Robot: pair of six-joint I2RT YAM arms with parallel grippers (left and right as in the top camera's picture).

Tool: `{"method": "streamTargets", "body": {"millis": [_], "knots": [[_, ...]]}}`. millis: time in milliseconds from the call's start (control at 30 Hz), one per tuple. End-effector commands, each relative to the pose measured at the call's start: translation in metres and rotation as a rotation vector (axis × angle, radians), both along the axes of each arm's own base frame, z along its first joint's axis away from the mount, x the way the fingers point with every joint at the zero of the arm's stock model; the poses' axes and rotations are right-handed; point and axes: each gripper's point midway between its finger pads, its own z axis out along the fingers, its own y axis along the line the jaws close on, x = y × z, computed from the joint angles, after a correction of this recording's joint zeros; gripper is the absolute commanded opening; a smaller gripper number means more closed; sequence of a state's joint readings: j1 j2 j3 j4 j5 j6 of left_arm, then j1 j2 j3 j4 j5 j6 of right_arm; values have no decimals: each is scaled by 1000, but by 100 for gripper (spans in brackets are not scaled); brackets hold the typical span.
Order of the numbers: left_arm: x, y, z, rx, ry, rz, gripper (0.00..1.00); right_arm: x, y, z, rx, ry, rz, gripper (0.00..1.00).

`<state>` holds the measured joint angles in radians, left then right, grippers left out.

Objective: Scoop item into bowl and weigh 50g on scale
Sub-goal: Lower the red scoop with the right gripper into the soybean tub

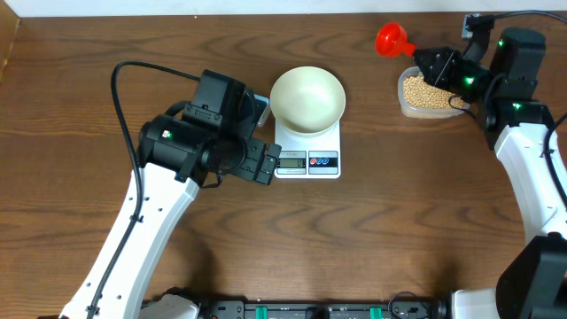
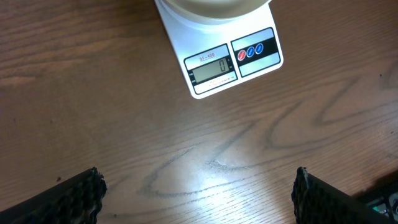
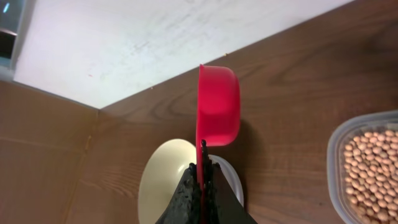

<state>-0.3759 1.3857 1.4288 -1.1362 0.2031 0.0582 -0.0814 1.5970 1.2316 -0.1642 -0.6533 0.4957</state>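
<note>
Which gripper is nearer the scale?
Left. The left gripper sits open right beside the scale, at its display end; the right gripper is far off by the tub, shut on the scoop.

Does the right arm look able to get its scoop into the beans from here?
Probably yes: the right pincer grips the scoop close by the tub, whose beans lie uncovered with nothing between.
</note>
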Motion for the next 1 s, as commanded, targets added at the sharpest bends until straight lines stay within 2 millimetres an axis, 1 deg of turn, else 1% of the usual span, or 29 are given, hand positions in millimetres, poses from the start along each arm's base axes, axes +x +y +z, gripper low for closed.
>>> {"method": "streamTargets", "body": {"millis": [0,167,300,367,500,600,700,800,867,900,967], "knots": [[-1,2,-1,15,-5,-11,98,3,-7,3,-21,-1,-25,1],[-1,2,-1,15,-5,-11,98,2,-13,2,-20,12,-39,1],[-1,2,-1,15,-5,-11,98,0,-25,3,-30,39,-58,1],[-1,2,-1,15,-5,-11,98,-1,-35,6,-64,55,-76,1],[-1,2,-1,15,-5,-11,98,-4,-55,18,-199,86,-132,1],[-1,2,-1,15,-5,-11,98,-10,-73,30,-326,116,-175,1],[-1,2,-1,15,-5,-11,98,-18,-85,34,-416,168,-191,1],[-1,2,-1,15,-5,-11,98,-30,-92,20,-482,265,-181,1],[-1,2,-1,15,-5,-11,98,-40,-93,4,-506,336,-153,1],[-1,2,-1,15,-5,-11,98,-41,-93,2,-510,343,-147,1],[-1,2,-1,15,-5,-11,98,-45,-93,-11,-534,384,-113,1]]}}
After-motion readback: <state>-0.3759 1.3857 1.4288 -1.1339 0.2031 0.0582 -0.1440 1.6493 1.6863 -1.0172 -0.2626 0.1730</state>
